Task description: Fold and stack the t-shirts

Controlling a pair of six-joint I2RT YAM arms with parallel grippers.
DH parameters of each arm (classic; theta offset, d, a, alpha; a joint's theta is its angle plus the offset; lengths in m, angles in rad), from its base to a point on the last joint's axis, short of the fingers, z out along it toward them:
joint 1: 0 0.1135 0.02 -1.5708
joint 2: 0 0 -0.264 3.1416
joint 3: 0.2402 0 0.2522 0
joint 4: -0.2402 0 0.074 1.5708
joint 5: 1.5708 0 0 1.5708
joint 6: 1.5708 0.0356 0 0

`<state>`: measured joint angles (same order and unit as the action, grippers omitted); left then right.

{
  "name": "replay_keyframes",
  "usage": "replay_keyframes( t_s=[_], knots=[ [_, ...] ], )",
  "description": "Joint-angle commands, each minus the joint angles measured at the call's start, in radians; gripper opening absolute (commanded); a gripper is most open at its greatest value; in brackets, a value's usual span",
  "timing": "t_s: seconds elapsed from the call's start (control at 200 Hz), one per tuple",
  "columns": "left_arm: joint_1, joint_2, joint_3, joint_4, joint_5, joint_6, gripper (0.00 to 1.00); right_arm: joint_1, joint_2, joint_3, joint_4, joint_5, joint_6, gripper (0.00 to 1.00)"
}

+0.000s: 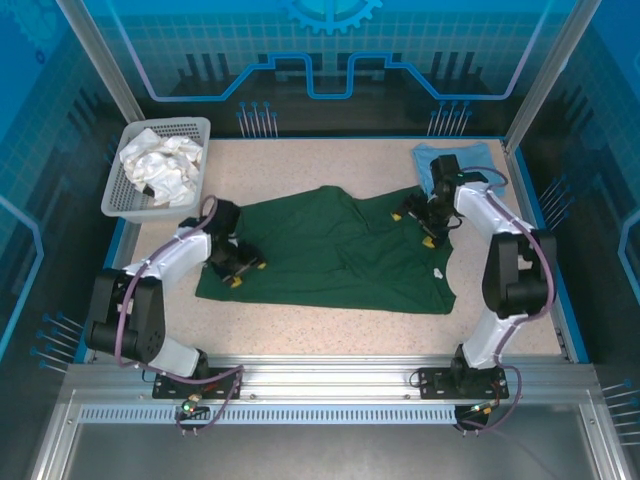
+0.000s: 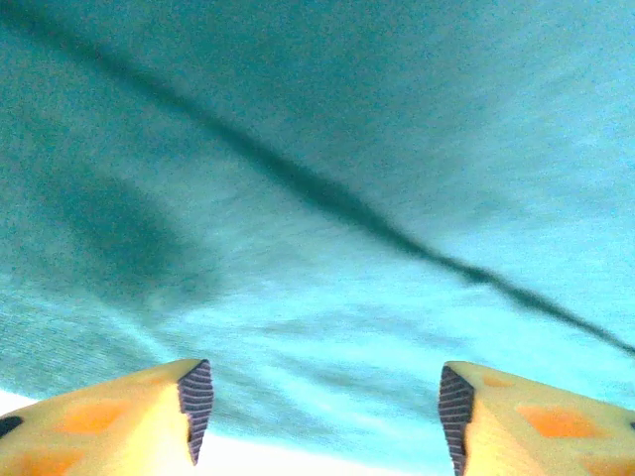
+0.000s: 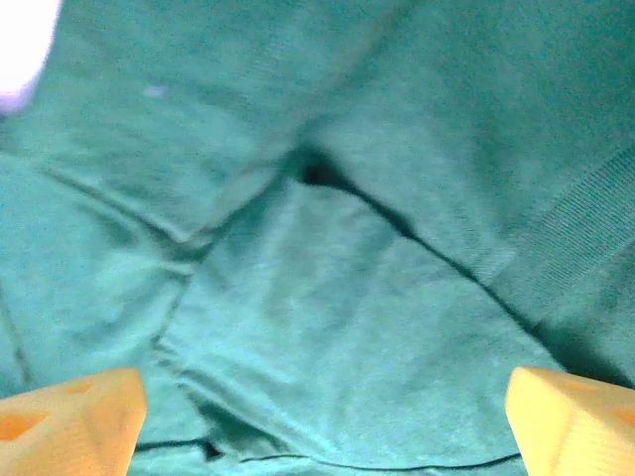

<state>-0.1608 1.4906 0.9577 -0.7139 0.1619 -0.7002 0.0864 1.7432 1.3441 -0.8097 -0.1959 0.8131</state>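
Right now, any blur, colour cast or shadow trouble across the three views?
Top external: sharp, evenly lit, green t-shirt reads dark green. Left wrist: overexposed, the cloth looks cyan, one dark diagonal crease shadow. Right wrist: soft, close-up blur, blown-out white patch top left.

Hard to see
Light blue t-shirt half hidden behind right arm (neck label too tiny to read).
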Motion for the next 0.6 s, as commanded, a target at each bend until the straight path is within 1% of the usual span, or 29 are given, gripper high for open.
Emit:
replay_keyframes(
  t_s=[0.0, 0.09, 0.185, 0.23, 0.33, 0.43, 0.48, 0.515, 0.595],
  knots=[
    [-0.003, 0.013, 0.116, -0.053, 0.027, 0.030, 0.66, 0.022, -0.051, -0.036, 0.003, -0.042, -0.056, 0.94],
    [-0.033, 0.038, 0.126, -0.045, 0.026, 0.038, 0.60, 0.073, -0.076, -0.104, -0.027, -0.071, -0.059, 0.92],
    [-0.045, 0.068, 0.081, -0.012, 0.033, 0.032, 0.58, 0.124, -0.109, -0.226, -0.018, -0.080, -0.036, 0.91],
    [-0.045, 0.085, 0.054, 0.006, 0.018, 0.032, 0.58, 0.137, -0.116, -0.288, 0.003, -0.083, -0.022, 0.90],
    [-0.037, 0.143, 0.015, 0.018, -0.056, 0.045, 0.58, 0.134, -0.102, -0.387, 0.015, -0.047, 0.000, 0.91],
    [-0.010, 0.187, -0.031, 0.030, -0.087, 0.018, 0.57, 0.106, -0.073, -0.450, 0.004, -0.027, 0.016, 0.91],
    [0.003, 0.184, -0.063, 0.037, -0.089, -0.010, 0.57, 0.089, -0.057, -0.459, -0.014, -0.011, 0.024, 0.91],
    [0.007, 0.174, -0.084, 0.040, -0.096, -0.033, 0.57, 0.078, -0.053, -0.498, -0.018, -0.013, 0.030, 0.92],
    [0.007, 0.128, -0.147, 0.039, -0.101, -0.099, 0.57, 0.076, -0.070, -0.518, -0.038, 0.007, 0.039, 0.92]
  ],
)
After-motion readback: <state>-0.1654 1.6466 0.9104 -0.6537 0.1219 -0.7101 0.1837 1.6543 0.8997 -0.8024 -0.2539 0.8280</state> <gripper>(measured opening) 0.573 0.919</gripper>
